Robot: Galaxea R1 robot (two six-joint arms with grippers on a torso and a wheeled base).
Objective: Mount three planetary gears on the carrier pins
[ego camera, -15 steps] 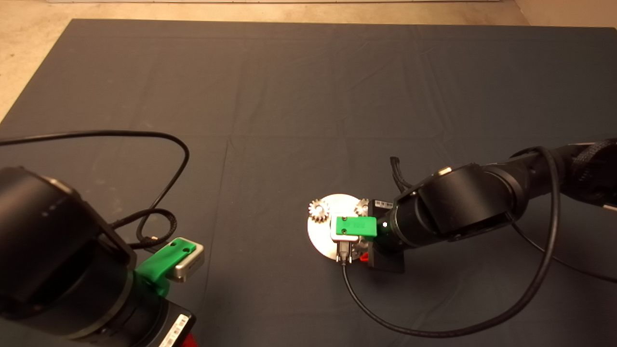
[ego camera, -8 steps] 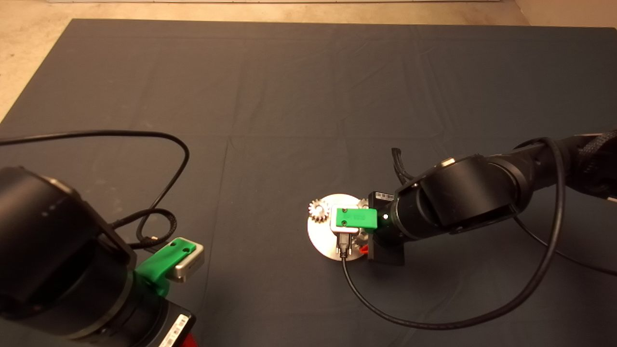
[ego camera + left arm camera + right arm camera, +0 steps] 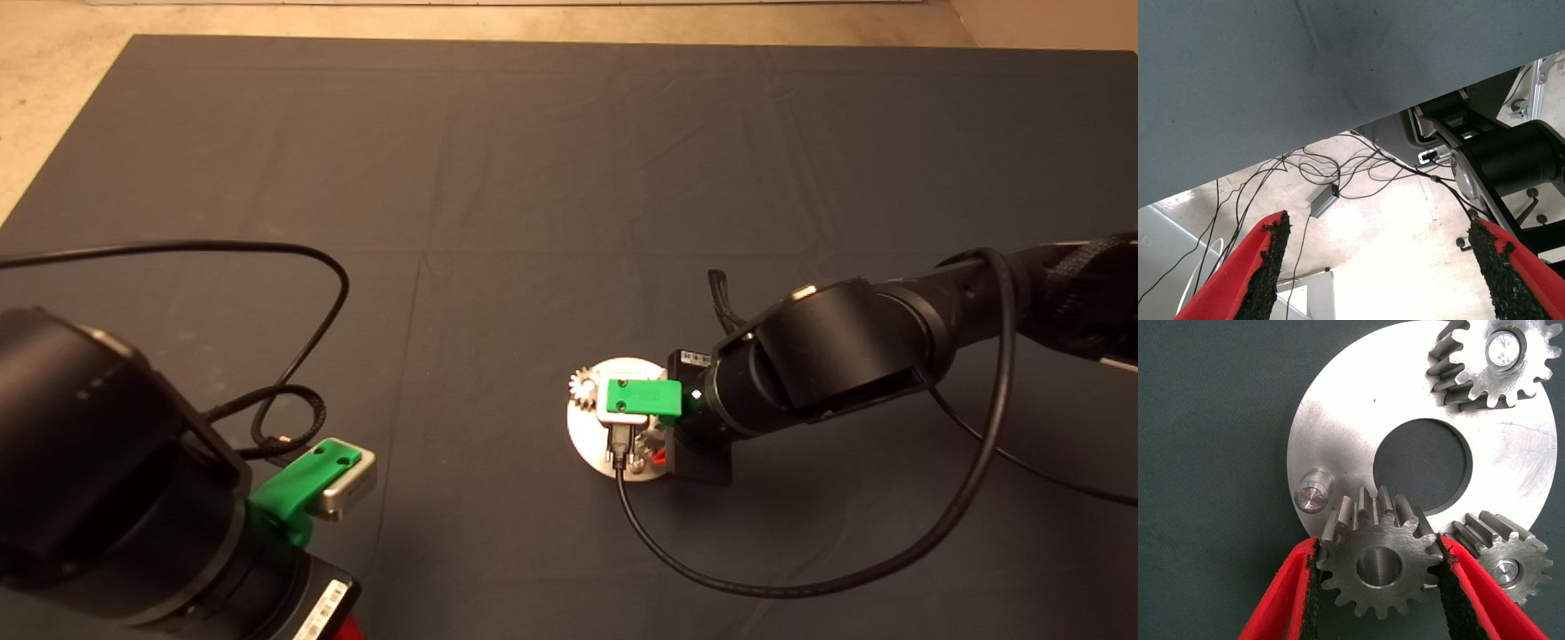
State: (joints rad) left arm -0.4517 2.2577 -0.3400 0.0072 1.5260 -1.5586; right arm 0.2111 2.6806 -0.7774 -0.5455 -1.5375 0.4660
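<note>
The right arm (image 3: 836,364) reached in from the right edge of the mat (image 3: 533,178), its forearm slanting leftward and slightly toward the near side, with the wrist bent down over the carrier disc (image 3: 1338,420). The right gripper (image 3: 1375,570) hung above the disc's rim, its two red fingers (image 3: 1281,600) clenched on the flanks of a planetary gear (image 3: 1378,563), the black pads pressed against the teeth on either side. That held gear sat with its bore facing the wrist camera, just beside the one bare carrier pin (image 3: 1313,495), not over it. Two other gears were already seated on pins: one (image 3: 1491,357) across the large central hole, the other (image 3: 1505,563) just beside the held gear, close to one finger. From the head camera the disc (image 3: 587,440) lay a little right of the mat's centre, toward the near side, mostly covered by the green wrist mount, with one seated gear (image 3: 582,388) showing at its far-left rim.

The left gripper (image 3: 1378,267) was parked at the near-left corner, its fingers spread wide apart and grasping nothing, cables and floor visible past the mat's edge.
</note>
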